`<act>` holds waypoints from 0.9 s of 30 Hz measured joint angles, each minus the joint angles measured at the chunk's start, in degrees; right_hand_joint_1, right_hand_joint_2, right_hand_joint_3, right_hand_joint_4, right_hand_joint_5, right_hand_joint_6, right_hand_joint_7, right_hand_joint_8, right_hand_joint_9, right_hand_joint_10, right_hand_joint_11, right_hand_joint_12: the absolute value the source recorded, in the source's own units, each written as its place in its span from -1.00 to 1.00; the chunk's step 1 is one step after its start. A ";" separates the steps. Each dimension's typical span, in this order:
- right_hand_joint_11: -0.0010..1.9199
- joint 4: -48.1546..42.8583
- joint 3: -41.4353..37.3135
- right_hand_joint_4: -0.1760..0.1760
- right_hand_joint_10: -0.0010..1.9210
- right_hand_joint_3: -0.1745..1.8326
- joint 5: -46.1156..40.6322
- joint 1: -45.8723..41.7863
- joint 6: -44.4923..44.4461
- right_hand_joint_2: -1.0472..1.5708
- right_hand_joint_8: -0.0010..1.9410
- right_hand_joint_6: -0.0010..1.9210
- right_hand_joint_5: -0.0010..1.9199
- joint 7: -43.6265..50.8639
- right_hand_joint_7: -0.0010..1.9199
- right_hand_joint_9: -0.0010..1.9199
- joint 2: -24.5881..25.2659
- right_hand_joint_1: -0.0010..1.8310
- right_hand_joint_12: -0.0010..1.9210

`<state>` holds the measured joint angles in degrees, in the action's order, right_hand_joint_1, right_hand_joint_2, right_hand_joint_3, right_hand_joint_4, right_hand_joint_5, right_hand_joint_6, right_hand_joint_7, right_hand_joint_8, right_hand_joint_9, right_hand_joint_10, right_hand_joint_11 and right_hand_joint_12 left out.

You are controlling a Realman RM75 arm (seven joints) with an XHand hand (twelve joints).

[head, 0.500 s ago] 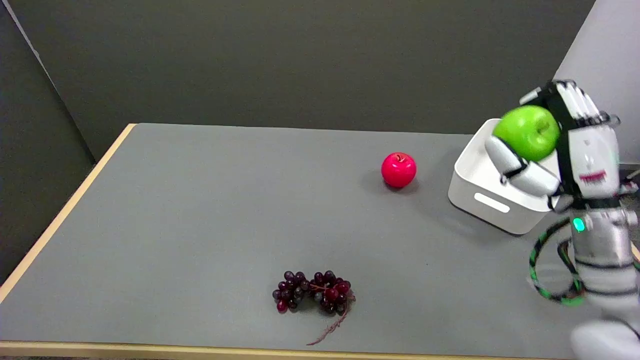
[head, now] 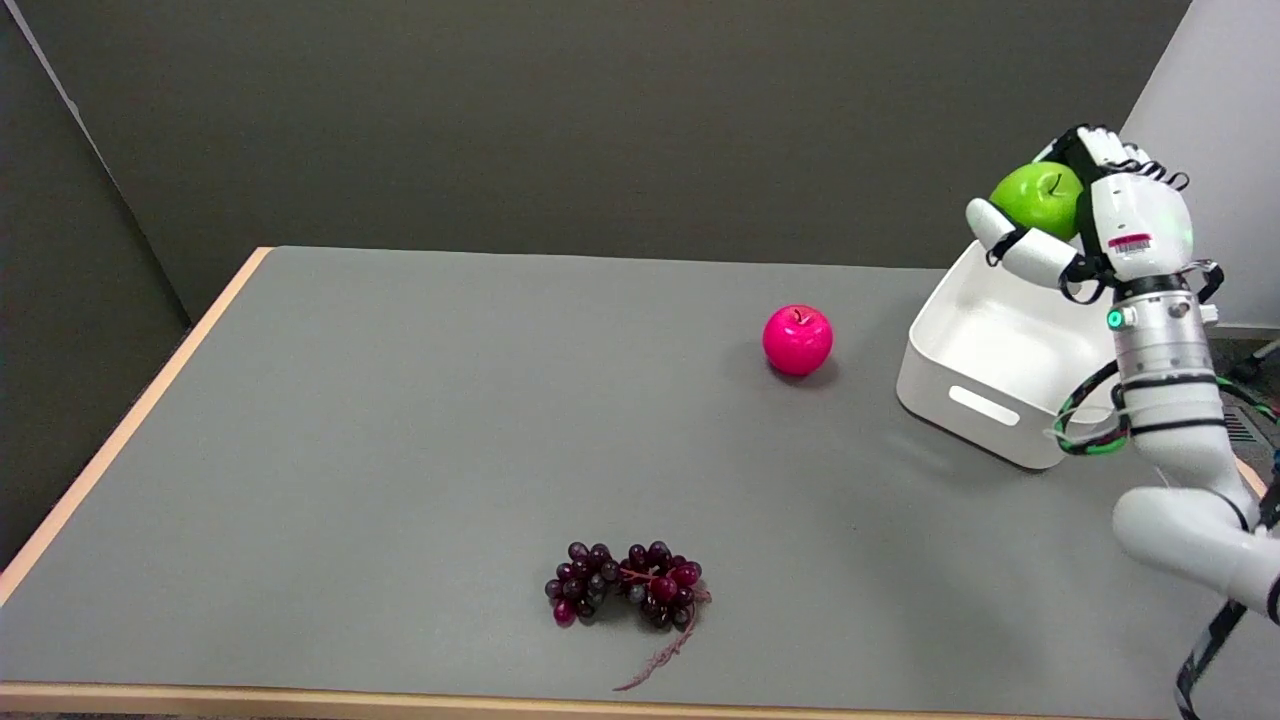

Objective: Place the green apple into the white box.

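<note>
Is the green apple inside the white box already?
No, the right hand holds the green apple in the air above the white box.

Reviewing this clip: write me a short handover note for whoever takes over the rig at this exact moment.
Right hand: grips the green apple, held in the air at the far side of the white box.
White box: at the table's right end, nothing visible inside.
Done: apple picked up and carried to the box.
Left: lower it into the box and release.
Leave alone: red apple and grapes on the table.
</note>
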<state>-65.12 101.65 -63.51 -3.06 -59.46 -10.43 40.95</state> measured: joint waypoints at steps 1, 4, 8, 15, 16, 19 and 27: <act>-0.66 1.86 0.43 -0.02 1.00 0.05 -0.81 1.56 1.79 0.56 1.00 1.00 -0.39 0.00 -0.75 -0.27 0.04 -0.09 1.00; -0.65 5.90 1.26 -0.03 1.00 0.05 -2.53 4.55 5.54 0.56 1.00 1.00 -0.39 0.03 -0.74 -0.27 0.43 -0.09 1.00; -0.65 10.12 2.14 -0.02 1.00 0.06 -4.50 6.94 9.44 0.56 1.00 1.00 -0.38 0.09 -0.73 -0.26 1.10 -0.09 1.00; -0.63 14.64 2.96 -0.01 1.00 0.09 -7.16 8.11 13.68 0.55 1.00 1.00 -0.37 0.19 -0.70 -0.23 2.30 -0.08 1.00; -0.63 14.84 2.99 -0.02 1.00 0.09 -7.39 8.08 13.96 0.55 1.00 1.00 -0.37 0.20 -0.70 -0.24 2.42 -0.08 1.00; -1.00 15.08 3.07 -0.16 1.00 0.08 -8.01 7.69 14.30 0.54 1.00 0.96 -0.35 0.22 -0.94 -0.55 2.73 -0.05 1.00; -1.00 13.05 3.41 -0.20 -0.19 0.16 -7.97 6.36 13.61 0.34 -0.43 -0.42 -0.76 0.17 -0.85 -0.94 2.87 -0.51 0.32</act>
<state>-52.07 105.05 -71.48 3.30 -45.85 -10.26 43.82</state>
